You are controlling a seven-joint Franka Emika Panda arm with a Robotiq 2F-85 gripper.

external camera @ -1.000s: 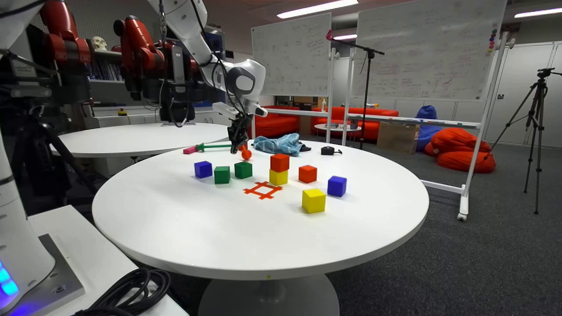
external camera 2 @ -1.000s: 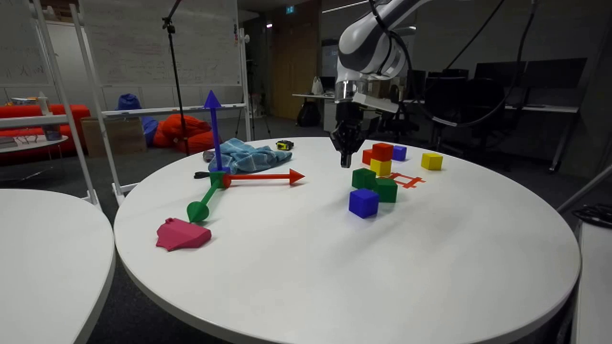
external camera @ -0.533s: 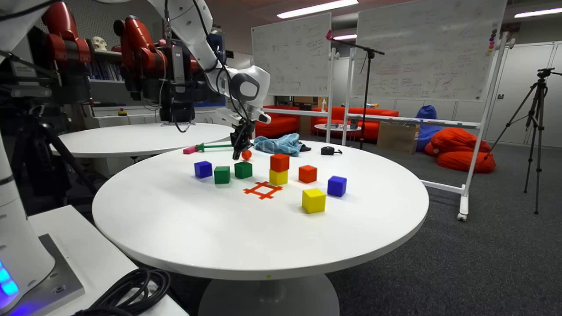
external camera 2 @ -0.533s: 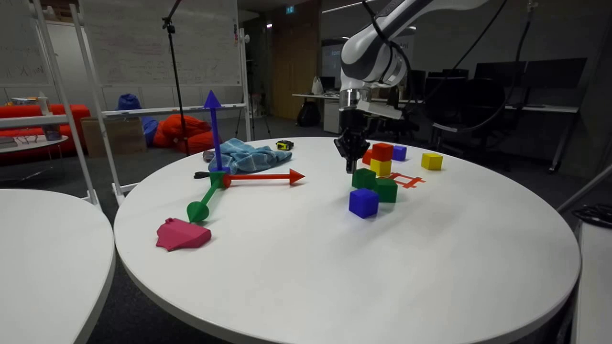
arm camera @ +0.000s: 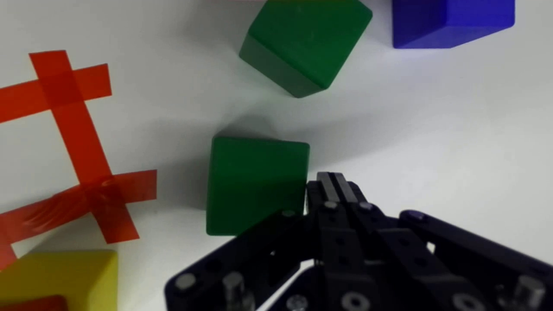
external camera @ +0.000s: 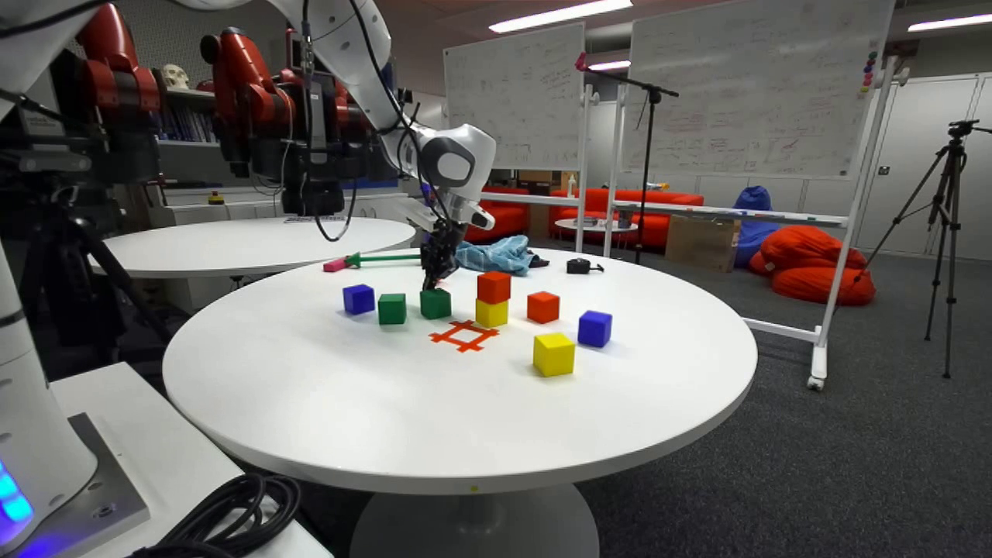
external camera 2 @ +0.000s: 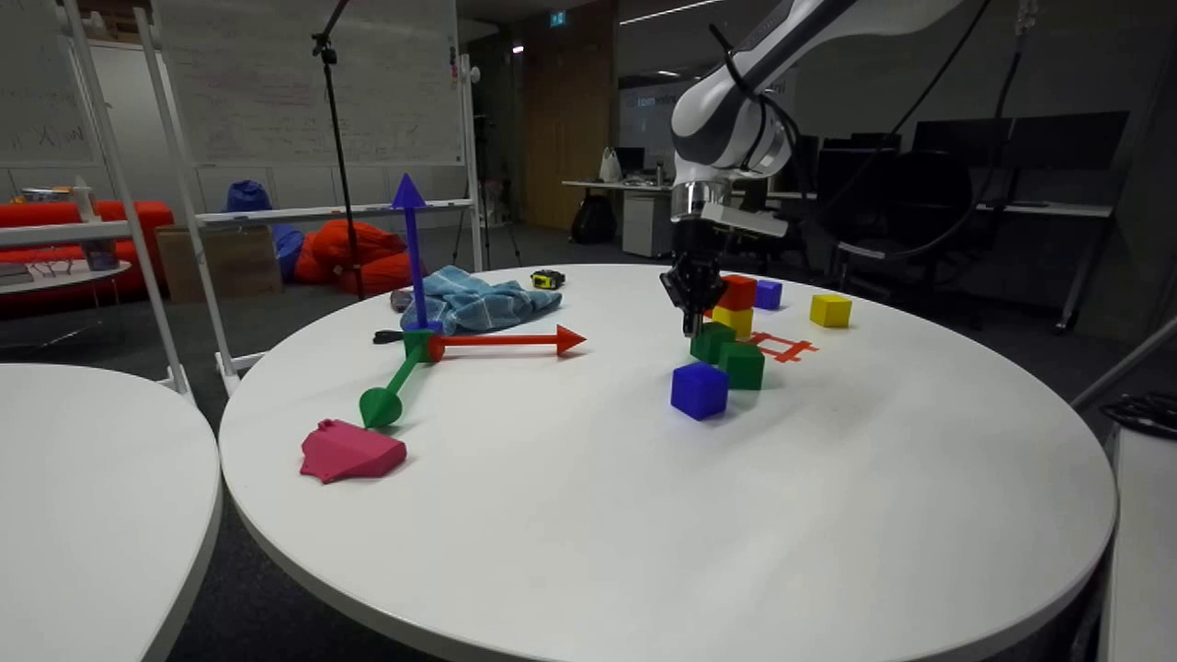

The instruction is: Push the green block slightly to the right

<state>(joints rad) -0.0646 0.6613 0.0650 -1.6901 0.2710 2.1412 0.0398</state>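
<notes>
Green block (arm camera: 257,185) sits, in the wrist view, just beside the gripper (arm camera: 332,177), which is closed and empty, where an off-centre push may twist it or an overlong one reach the red tape (arm camera: 84,138) beyond; in an exterior view the white table (external camera: 349,387) lies beneath the gripper; in an exterior view monitors (external camera 2: 1067,147) stand behind it.

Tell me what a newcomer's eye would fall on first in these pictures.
Probably the three-arrow model, its blue arrow standing straight up above the white table in an exterior view. Next, the red cube stacked on a yellow cube, visible in both exterior views. In the wrist view, the shut claw stands out right beside a green block (contact unclear), with red tape at the picture's left.
</notes>
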